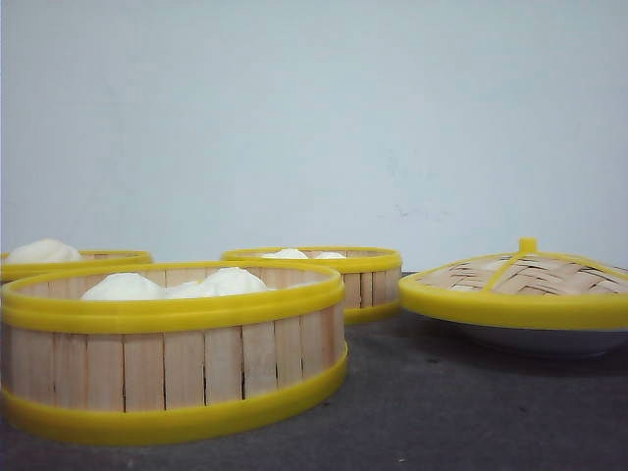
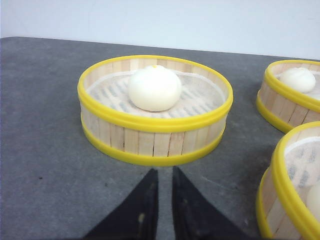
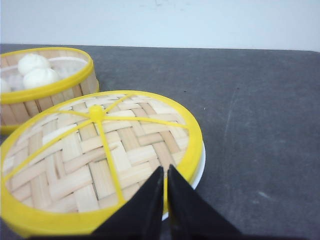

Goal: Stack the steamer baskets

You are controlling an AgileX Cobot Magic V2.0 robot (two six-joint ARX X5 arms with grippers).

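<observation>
Three steamer baskets with pale slat walls and yellow rims stand on the dark table, each holding white buns. The nearest is front left, one is behind it at far left, and one is at the back centre. Neither gripper shows in the front view. My left gripper hovers just short of a basket with one bun, its jaws together with only a narrow slit and nothing in them. Two more baskets sit at that view's edge. My right gripper is shut and empty over the lid's rim.
A domed woven lid with yellow rim and knob rests on a white plate at the right. A basket with buns stands beyond it. A pale wall runs behind the table.
</observation>
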